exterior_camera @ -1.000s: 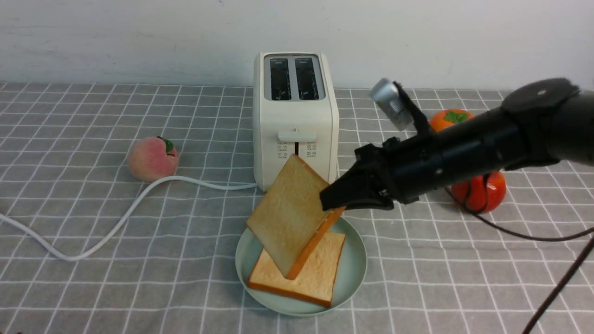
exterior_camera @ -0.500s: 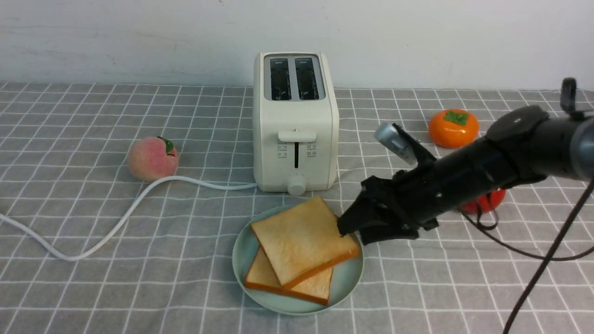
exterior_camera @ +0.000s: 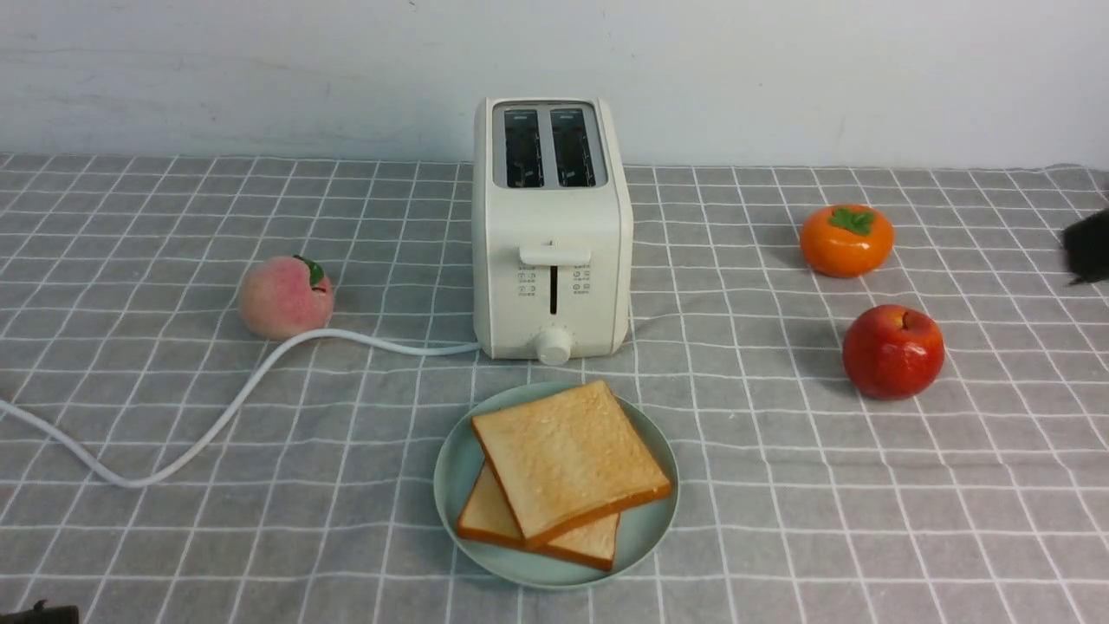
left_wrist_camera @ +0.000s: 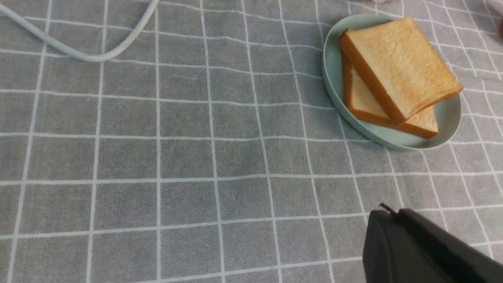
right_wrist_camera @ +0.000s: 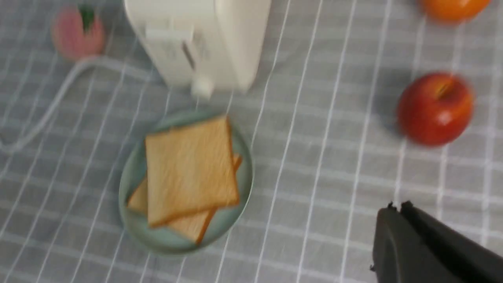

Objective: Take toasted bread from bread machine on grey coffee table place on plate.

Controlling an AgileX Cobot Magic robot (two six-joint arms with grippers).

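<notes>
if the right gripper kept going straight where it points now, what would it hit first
Probably nothing but the grey-checked table: in its wrist view, the shut right gripper points over bare cloth between the plate and red apple. Its height is unclear.

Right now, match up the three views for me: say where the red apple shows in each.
Front view: the red apple sits right of the plate, nearer than the orange persimmon.
Left wrist view: only a sliver of red at the picture's right edge, probably the apple.
Right wrist view: in the picture's upper right, in full.
Shared landmark: the pale green plate bearing two stacked toast slices.
</notes>
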